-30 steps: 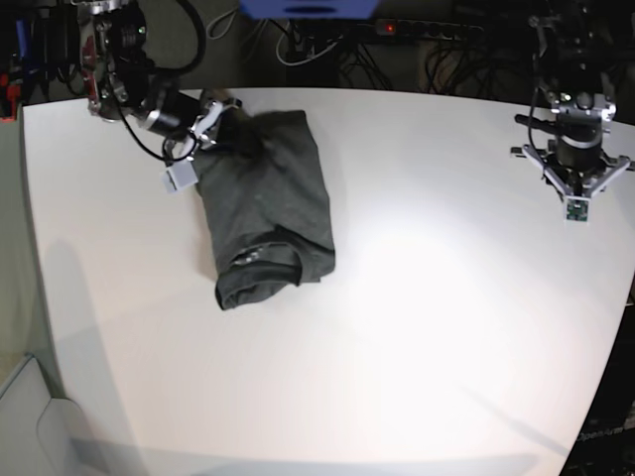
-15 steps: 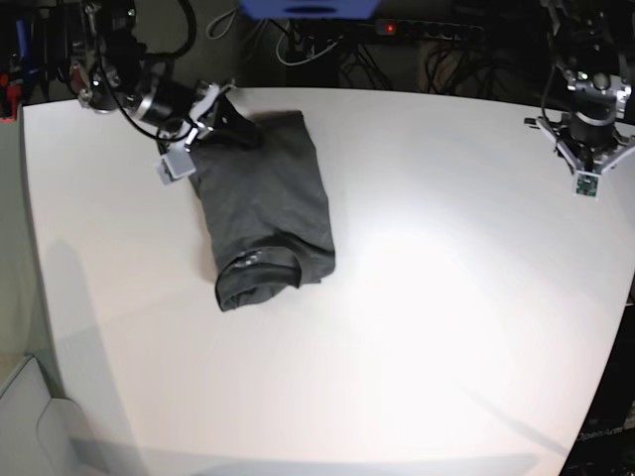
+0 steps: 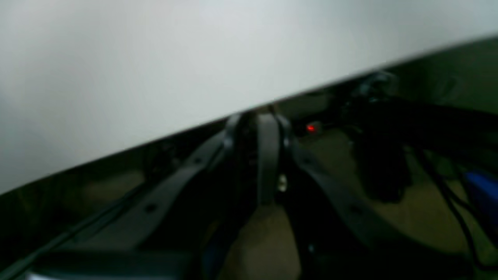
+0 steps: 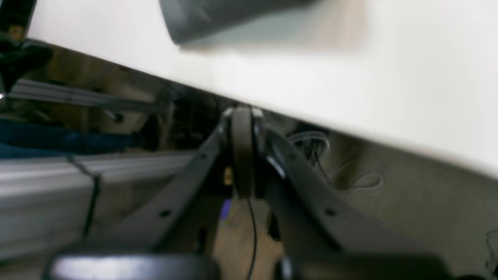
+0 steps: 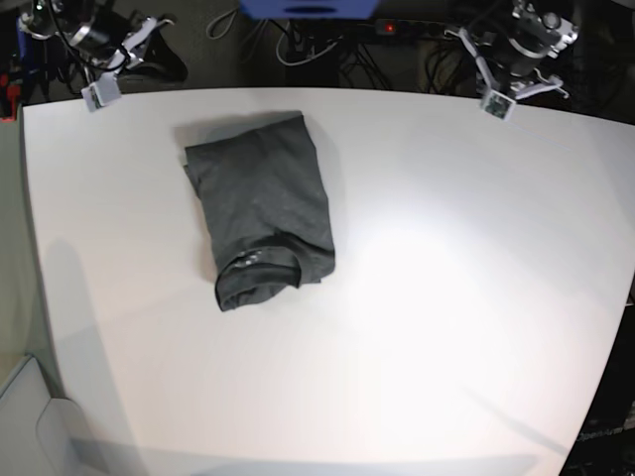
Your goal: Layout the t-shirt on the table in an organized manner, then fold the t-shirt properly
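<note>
The dark grey t-shirt (image 5: 263, 203) lies folded into a narrow rectangle on the left half of the white table (image 5: 427, 297), with its near end rolled over. Neither gripper touches it. My right gripper (image 4: 242, 116) is shut and empty, just past the table's far left edge. The right wrist view shows a strip of the t-shirt (image 4: 233, 15) at the top. My left gripper (image 3: 258, 128) has its fingers together with nothing between them, beyond the table's (image 3: 155, 58) far right edge.
Behind the table's far edge are a power strip with a red light (image 5: 389, 28), cables and a blue object (image 5: 308, 8). The right arm (image 5: 109, 45) and left arm (image 5: 516, 45) hang over that dark area.
The right gripper left the shirt's far left corner and drew back off the table. The left arm also pulled back past the far edge. The shirt has not moved.
</note>
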